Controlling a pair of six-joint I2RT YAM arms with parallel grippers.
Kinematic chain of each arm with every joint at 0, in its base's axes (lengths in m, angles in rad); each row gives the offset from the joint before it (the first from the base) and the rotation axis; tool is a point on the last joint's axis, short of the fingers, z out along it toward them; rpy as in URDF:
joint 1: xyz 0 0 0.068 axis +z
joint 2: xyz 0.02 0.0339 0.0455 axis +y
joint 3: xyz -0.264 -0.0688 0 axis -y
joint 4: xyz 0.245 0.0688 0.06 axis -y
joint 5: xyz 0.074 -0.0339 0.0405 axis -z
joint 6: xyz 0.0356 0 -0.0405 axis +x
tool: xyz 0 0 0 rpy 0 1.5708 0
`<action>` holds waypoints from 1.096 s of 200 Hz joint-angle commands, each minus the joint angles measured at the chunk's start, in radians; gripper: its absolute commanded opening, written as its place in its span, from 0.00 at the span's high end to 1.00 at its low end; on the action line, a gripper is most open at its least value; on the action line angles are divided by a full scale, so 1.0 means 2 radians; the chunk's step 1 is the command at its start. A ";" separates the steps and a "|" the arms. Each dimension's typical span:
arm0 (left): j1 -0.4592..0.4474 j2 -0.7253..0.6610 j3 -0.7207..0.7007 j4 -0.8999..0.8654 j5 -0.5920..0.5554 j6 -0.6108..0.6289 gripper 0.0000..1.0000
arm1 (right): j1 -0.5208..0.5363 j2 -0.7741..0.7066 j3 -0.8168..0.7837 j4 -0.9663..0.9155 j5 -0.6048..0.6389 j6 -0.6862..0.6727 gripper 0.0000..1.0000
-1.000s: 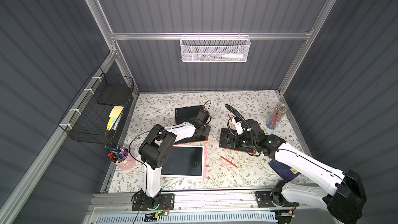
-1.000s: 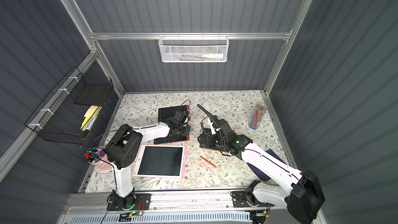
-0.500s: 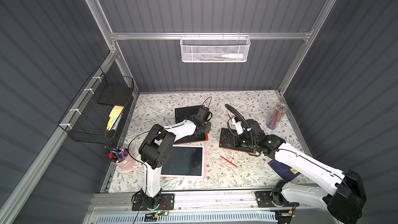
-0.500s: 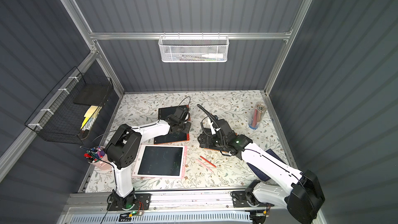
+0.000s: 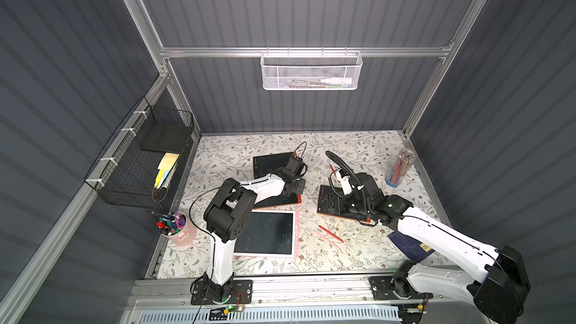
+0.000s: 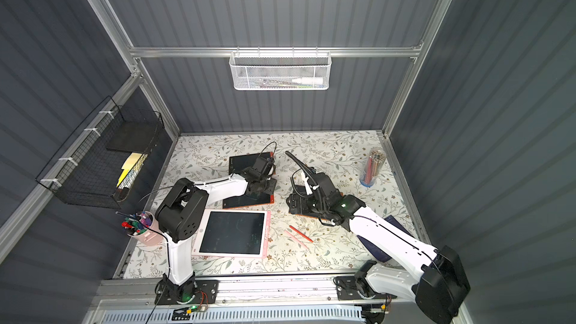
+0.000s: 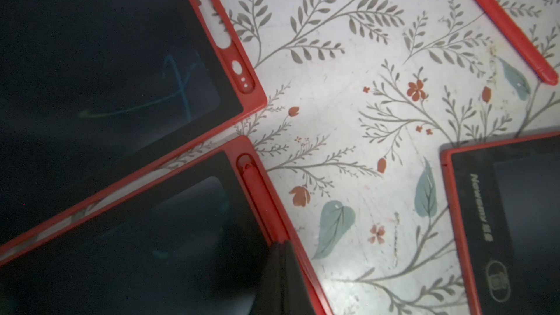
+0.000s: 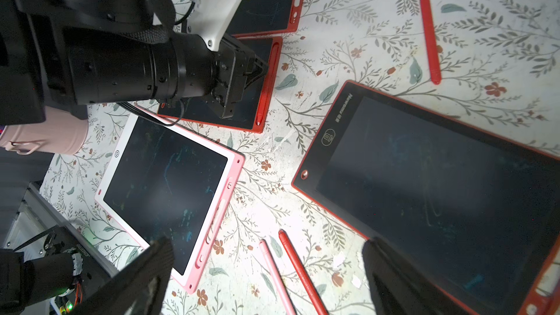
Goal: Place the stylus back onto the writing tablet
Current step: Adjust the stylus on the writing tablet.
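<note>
A red stylus (image 7: 257, 189) lies in the edge slot of a red-framed writing tablet (image 5: 280, 202) at mid table. My left gripper (image 7: 283, 246) is shut, with nothing between its fingers, and its tips rest on that stylus; both top views show it (image 5: 296, 187) (image 6: 265, 187) over the tablet's right edge. My right gripper (image 8: 268, 246) hangs open above the table beside a second red tablet (image 8: 424, 192). A loose pink stylus (image 8: 274, 268) and a loose red stylus (image 8: 298, 265) lie below its open fingers. A third red stylus (image 8: 430, 37) lies farther back.
A pink-framed tablet (image 5: 296, 235) lies at the front, and a dark tablet (image 5: 271, 163) with an empty slot lies behind. A pink cup of markers (image 5: 177, 229) stands front left, a clear cup of pencils (image 5: 399, 171) at the right. Wire baskets hang on the left wall (image 5: 140, 157) and the back wall (image 5: 311, 71).
My left gripper has shifted slightly along the red tablet's edge, still shut. The right arm has not moved.
</note>
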 commanded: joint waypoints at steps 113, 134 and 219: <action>0.000 0.006 -0.019 -0.008 0.003 0.003 1.00 | 0.001 0.001 -0.008 0.003 0.010 0.003 0.01; 0.000 -0.003 0.002 -0.006 -0.001 -0.002 1.00 | 0.001 0.003 -0.007 0.004 0.011 0.003 0.01; 0.000 0.000 0.000 -0.004 0.024 0.006 1.00 | 0.001 0.006 -0.002 0.003 0.008 0.000 0.01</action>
